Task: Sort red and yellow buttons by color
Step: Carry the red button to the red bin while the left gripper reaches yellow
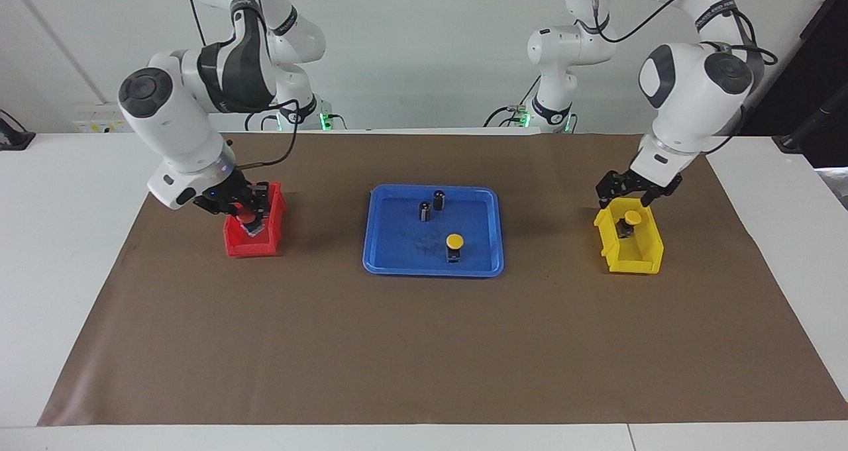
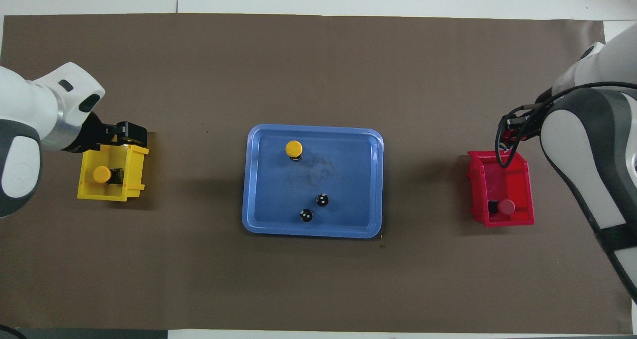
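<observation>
A red button point(image 1: 248, 219) lies on its side in the red bin point(image 1: 255, 247), in the part nearer to the robots; it also shows in the overhead view point(image 2: 506, 207). My right gripper point(image 1: 238, 206) holds another red button just over that bin. A yellow button point(image 1: 633, 218) lies in the yellow bin point(image 1: 629, 262), also seen from overhead point(image 2: 102, 173). My left gripper point(image 1: 629, 193) is open just over it. Another yellow button point(image 1: 454, 242) stands in the blue tray point(image 1: 434, 269), seen from overhead too point(image 2: 293, 149). Two red buttons show.
Two dark black-and-silver cylinders point(image 1: 424, 210) point(image 1: 438, 199) stand in the tray, nearer to the robots than the yellow button. A brown mat point(image 1: 424, 345) covers the table. The red bin is toward the right arm's end, the yellow bin point(image 2: 112, 192) toward the left arm's end.
</observation>
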Tool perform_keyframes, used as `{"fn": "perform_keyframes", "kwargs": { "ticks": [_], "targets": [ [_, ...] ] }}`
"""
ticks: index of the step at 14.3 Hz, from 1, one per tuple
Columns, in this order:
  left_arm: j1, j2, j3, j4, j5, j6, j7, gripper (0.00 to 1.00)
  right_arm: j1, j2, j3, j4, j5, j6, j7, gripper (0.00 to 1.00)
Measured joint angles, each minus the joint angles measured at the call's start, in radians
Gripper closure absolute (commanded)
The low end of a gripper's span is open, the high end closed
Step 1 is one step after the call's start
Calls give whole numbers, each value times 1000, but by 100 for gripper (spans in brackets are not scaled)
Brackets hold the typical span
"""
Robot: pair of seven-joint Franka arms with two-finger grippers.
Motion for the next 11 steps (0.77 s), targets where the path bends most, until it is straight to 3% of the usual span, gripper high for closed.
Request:
{"fn": "perform_keyframes", "kwargs": {
  "ticks": [4, 11],
  "targets": [
    [-221, 64, -9, 32, -5, 44, -250, 1, -76, -45, 1, -154, 42, 126, -91, 80],
    [-376, 299, -6, 123, -33, 174, -430, 1, -68, -117, 15, -367, 58, 344, -95, 80]
  ]
}}
